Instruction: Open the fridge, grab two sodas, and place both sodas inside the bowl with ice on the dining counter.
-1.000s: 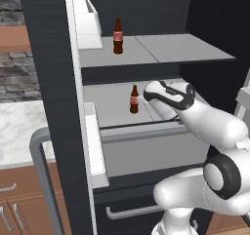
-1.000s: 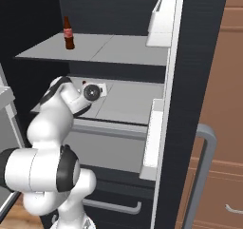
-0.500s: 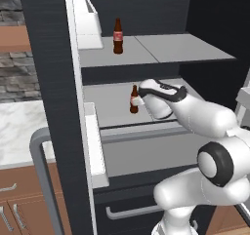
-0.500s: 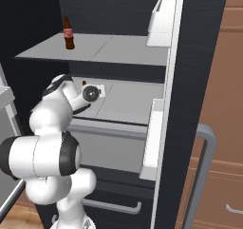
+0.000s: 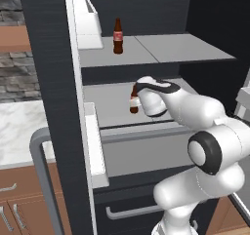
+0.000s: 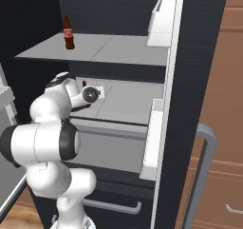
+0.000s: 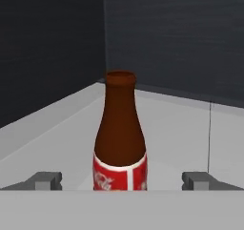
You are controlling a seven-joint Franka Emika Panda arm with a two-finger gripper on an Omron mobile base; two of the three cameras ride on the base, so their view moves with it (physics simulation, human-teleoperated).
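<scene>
fridge [image 5: 49, 58] open — done | jaws spread wide just short of lower-shelf soda [image 7: 120, 143], not yet clenched | 2nd soda [image 5: 117, 36] upright on upper shelf | left: grasp both, carry to the bowl — 0 of 2 placed
</scene>
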